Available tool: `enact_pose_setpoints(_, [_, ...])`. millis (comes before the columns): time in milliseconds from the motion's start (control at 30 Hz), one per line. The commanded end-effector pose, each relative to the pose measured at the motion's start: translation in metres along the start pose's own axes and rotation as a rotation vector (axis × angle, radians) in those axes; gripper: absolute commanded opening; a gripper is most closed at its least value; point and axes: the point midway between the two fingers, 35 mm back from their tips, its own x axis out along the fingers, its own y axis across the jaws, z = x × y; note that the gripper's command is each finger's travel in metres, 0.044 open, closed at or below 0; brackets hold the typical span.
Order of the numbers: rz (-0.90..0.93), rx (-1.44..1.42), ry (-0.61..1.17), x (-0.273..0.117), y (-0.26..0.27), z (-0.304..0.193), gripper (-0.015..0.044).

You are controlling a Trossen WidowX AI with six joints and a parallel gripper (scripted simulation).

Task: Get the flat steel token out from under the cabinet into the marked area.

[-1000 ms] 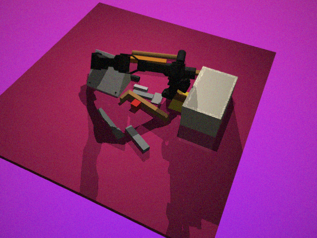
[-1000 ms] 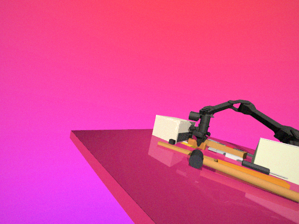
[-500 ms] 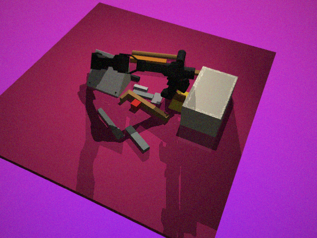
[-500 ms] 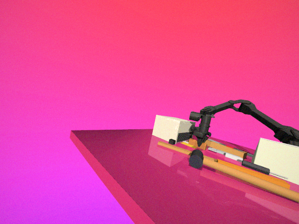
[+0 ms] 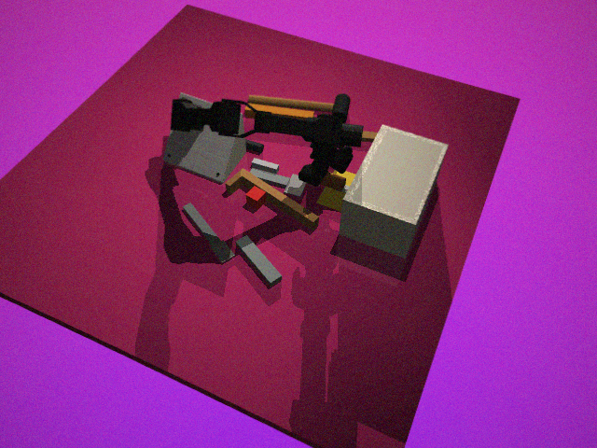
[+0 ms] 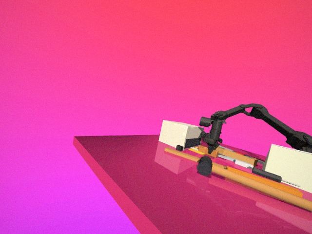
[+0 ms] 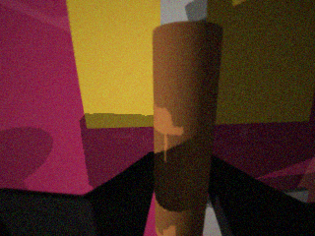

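Observation:
My gripper [image 5: 327,175] [image 6: 210,152] [image 7: 179,158] is shut on a round wooden handle [image 5: 334,181] [image 7: 187,88]. A grey metal strip [image 7: 177,11] shows past the handle's far end and looks like part of the same tool. The tool is low over the yellow marked area [image 5: 330,199] [image 7: 118,59], pointing toward the cabinet. The white cabinet [image 5: 395,174] [image 6: 173,134] stands beyond that area. Its dark vent slots [image 6: 192,143] show in the exterior view. The token cannot be made out; the handle, the cabinet and shadow hide part of the view.
A wooden angled bar [image 5: 270,188], a red block [image 5: 255,194] and a light grey plate [image 5: 295,185] lie toward the arm's base. Two grey bars [image 5: 258,261] [image 5: 197,220] lie farther out. A wooden rod [image 5: 289,103] [image 6: 251,180] with a black head [image 6: 204,165] lies on the other side.

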Motion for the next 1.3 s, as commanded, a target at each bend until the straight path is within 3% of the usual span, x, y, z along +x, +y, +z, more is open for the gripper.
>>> enact_pose_setpoints(0, [-0.004,0.003,0.002,0.001,-0.001,-0.006,0.0000])
enact_pose_setpoints(1267, [-0.004,0.002,0.003,0.001,0.001,-0.042,0.0000])
